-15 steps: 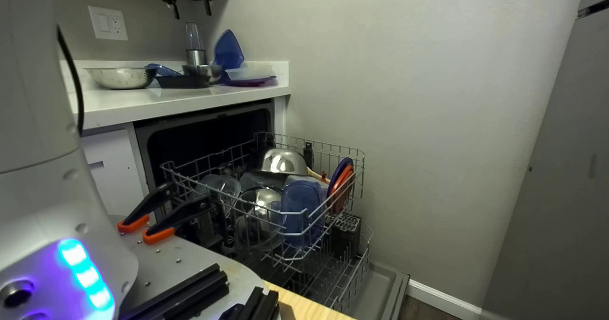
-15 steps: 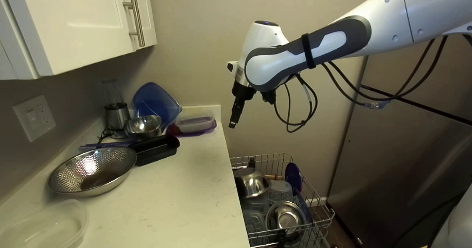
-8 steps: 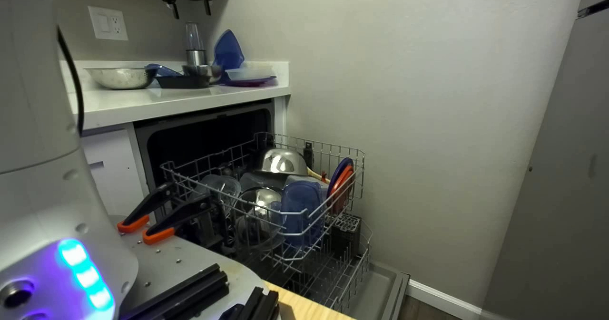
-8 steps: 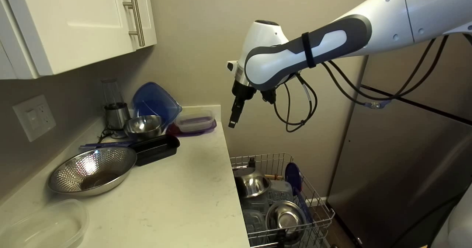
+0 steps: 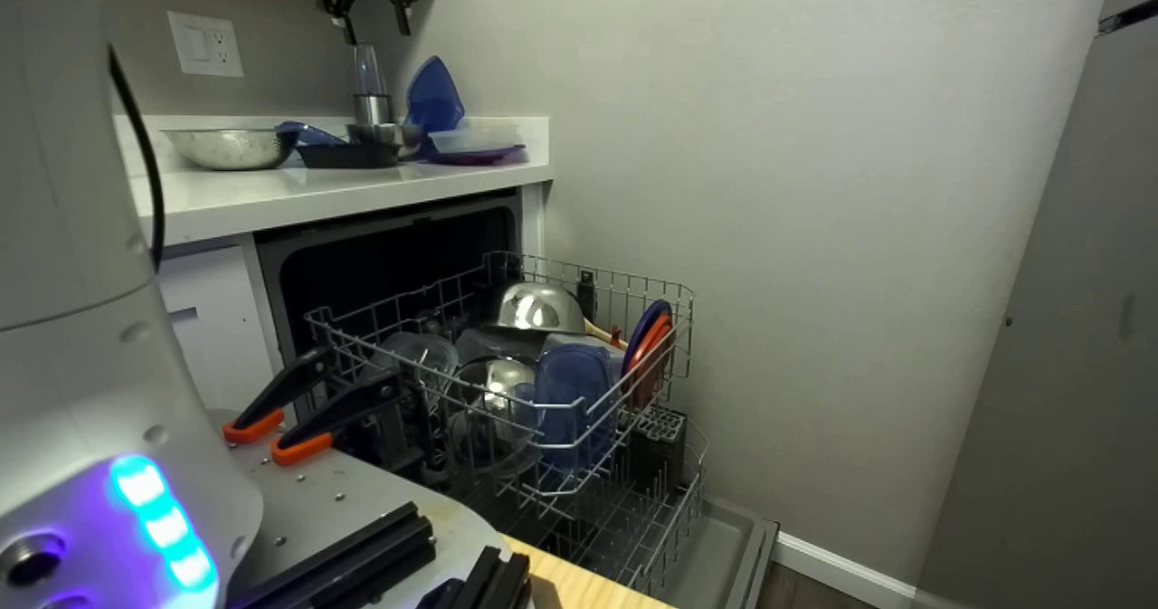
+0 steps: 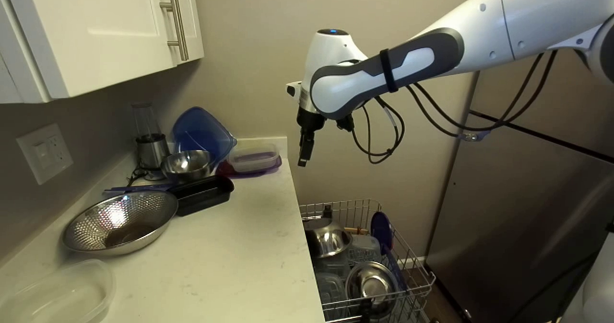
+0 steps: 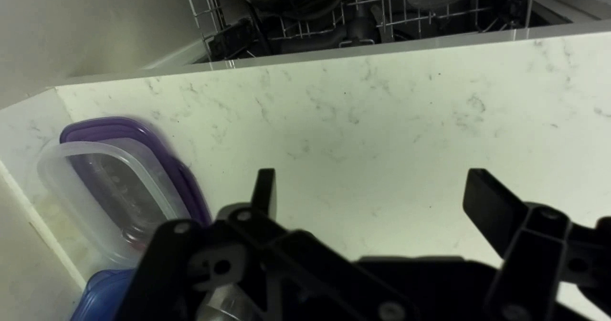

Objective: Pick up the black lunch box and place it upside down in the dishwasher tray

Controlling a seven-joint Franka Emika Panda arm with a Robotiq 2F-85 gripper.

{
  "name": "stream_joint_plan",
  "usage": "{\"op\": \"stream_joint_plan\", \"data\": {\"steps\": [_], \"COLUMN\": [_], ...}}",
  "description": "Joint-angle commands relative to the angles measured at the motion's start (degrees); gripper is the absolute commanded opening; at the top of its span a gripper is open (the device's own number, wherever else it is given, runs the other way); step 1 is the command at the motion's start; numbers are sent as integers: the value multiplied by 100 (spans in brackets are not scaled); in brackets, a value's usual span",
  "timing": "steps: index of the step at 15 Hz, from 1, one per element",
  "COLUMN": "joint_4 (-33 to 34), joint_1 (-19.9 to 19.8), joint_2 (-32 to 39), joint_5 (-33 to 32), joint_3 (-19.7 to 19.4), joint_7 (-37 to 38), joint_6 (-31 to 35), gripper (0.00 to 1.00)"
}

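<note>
Black lunch box (image 6: 204, 197) sits on the counter (image 6: 249, 246) just beside the colander (image 6: 122, 227) in both exterior views. We see the arm (image 6: 383, 76) stretched out, wrist bent downward, with the gripper (image 7: 372, 192) high above the counter, jaws spread wide, released. In an exterior view alone we find a black basket (image 5: 659, 446) standing lower than the dishwasher tray (image 5: 561, 404).
</note>
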Motion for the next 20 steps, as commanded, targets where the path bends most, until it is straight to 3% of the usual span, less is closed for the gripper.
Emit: {"op": "stream_joint_plan", "data": {"steps": [1, 10, 13, 20], "joint_4": [1312, 4096, 4654, 5686], "joint_1": [2, 457, 648, 1031], "joint_2": [1043, 3354, 3794, 4458], "joint_5": [-365, -497, -444, -363], "joint_3": [93, 321, 354, 232], "joint_7": [-923, -3291, -4064, -4784], "joint_6": [-543, -848, -957, -1402], "gripper": [100, 100, 100, 100]}}
